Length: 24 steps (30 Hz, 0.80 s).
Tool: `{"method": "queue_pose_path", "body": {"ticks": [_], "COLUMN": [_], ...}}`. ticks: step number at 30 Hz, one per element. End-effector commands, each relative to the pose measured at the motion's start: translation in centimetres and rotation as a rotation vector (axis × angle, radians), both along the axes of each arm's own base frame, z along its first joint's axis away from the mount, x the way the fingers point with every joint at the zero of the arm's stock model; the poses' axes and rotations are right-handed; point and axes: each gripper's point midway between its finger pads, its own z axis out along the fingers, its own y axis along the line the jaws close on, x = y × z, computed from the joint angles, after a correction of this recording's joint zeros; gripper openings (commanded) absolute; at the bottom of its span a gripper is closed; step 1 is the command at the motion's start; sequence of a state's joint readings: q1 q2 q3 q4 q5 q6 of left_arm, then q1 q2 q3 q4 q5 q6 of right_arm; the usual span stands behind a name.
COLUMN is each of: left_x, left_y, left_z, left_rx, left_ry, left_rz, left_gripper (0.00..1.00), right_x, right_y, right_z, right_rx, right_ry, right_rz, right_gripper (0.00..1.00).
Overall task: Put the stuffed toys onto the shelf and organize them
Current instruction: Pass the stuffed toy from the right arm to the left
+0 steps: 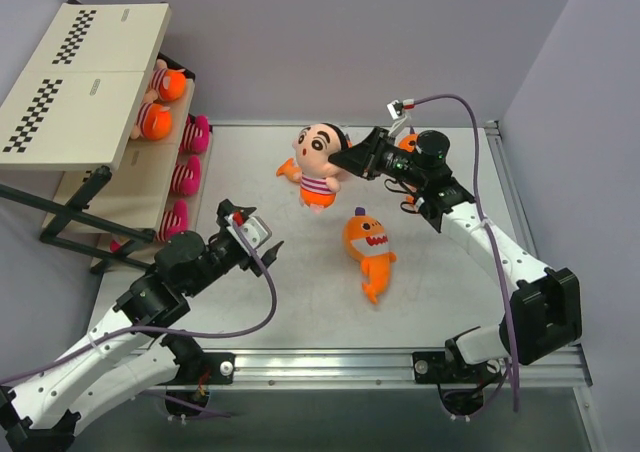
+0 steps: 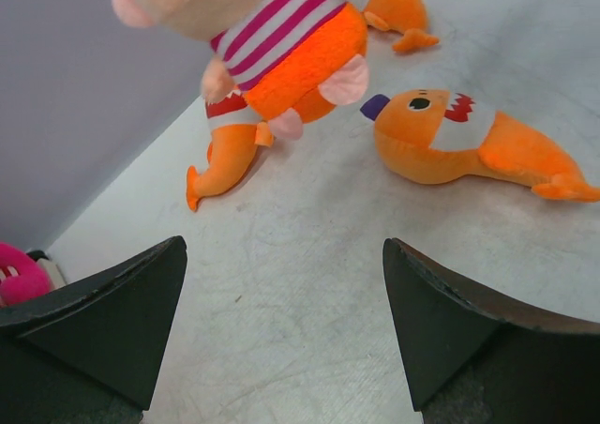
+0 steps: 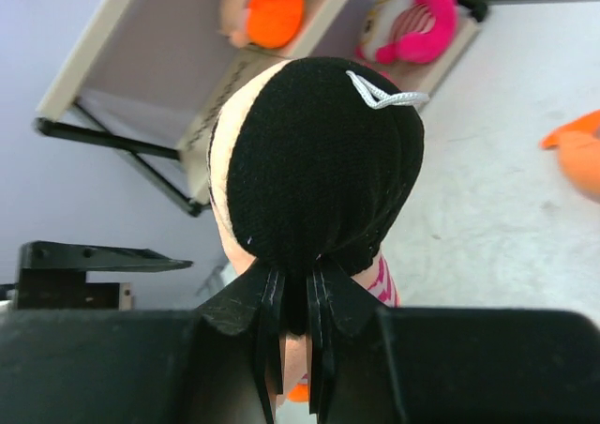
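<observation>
A: What is there besides?
B: A pale grey table, scuffed and faintly scratched in the left wrist view; a silver metal rail along its near edge; a second rail up its right side.
A: And around it?
B: Plain lilac walls, behind and on both sides.

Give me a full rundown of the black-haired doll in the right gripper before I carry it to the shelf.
The black-haired doll is soft plush. It has a peach face, black fabric hair with a white string loop on top, a magenta-and-white striped shirt, an orange lower body and pale pink limbs. The right gripper is shut on the back of its head, and it seems to hang clear of the table. An orange shark lies just below it; whether they touch is unclear.
</observation>
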State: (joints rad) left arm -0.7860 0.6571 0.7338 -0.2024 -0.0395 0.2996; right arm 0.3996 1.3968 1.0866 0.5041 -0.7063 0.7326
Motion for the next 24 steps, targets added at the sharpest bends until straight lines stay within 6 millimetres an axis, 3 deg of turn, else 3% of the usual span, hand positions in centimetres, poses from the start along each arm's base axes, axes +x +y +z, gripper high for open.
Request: {"method": "queue_pose_path", "body": {"ticks": [1,7,15,20,24], "left_x": [-1.2,-1.1,-0.3,-0.2,-0.2], "left_y": [-0.9,-2.0,-3.0,-3.9,-4.8], "left_z": [1.2,2.0,4.5,4.9,4.0], "left_rx": [0.025,0.082,0.154,0.199,0.232], "left_ry": [-0.08,-0.203,-0.391,-0.451,-0.462], "left_rz": [-0.065,-0.097,-0.093,-0.111,-0.133], "left_gripper": [0.94,0.94,0.94,0.98,1.0], "right_x": [-3.2,-4.4,-5.0,-5.3,-5.4], "right_y": [0.9,1.8,2.6,3.0,3.2], "right_z": [5.7,6.0,5.7,5.5,5.3], "right_rx": [0.213,0.258,0.235,0.23,0.231], "right_ry": [-0.075,-0.072,-0.055,-0.042,-0.033], "right_rz": [0.162,0.231,0.259,0.281,0.288], "right_gripper": [0.0,0.0,0.0,0.0,0.0]}}
